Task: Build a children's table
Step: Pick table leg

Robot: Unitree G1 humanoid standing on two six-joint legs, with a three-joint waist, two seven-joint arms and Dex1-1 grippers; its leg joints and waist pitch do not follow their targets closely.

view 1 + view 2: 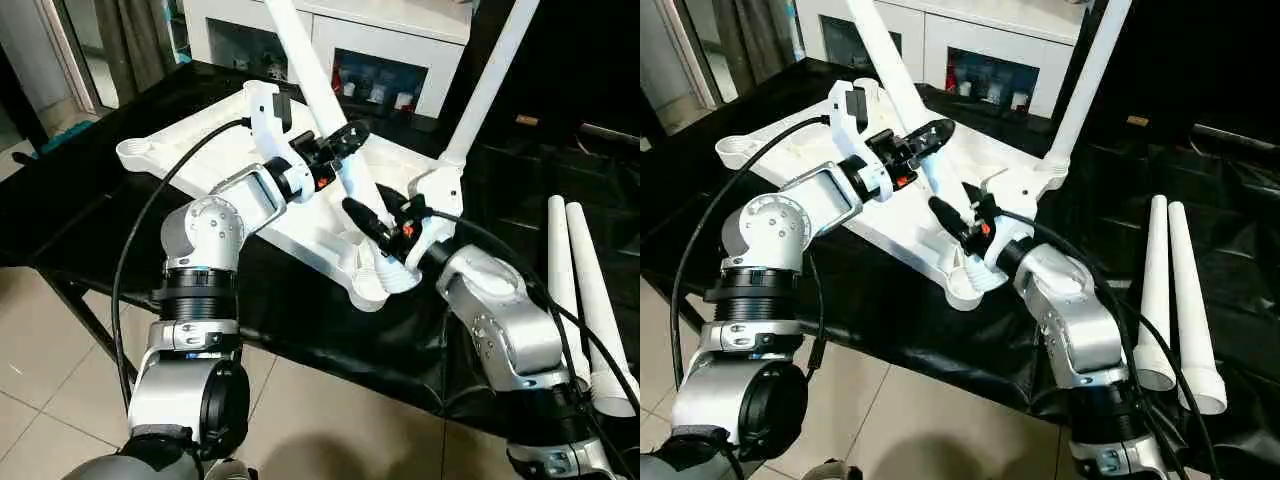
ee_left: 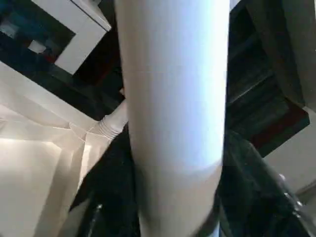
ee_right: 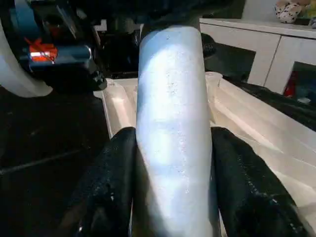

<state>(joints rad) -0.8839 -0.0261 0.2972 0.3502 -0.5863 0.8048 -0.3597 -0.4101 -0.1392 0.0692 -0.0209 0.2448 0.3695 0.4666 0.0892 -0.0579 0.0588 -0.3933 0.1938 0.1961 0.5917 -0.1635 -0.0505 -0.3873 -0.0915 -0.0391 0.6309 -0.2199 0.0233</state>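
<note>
Seating second leg [image 1: 340, 165] into near corner socket [image 1: 385, 280] of upturned tabletop [image 1: 200, 150] on black counter [image 1: 890, 310]. Left pincer [image 1: 340, 140] and right pincer [image 1: 375, 222] both clamped on it. Next: press down firmly, then fetch spare legs [image 1: 1170, 290].

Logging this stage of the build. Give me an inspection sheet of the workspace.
Surface: work table under black cloth.
Job's things: white tabletop lies ribbed underside up; one leg stands in a far corner socket; a second leg leans over the near corner socket; two spare legs lie on the cloth to the right.
Clutter: nothing seen.
Grippers: left pincer and right pincer both clamp the leaning leg, left higher.
Cables: black cable loops along the left arm.
Surroundings: white cabinet behind, tiled floor below.
</note>
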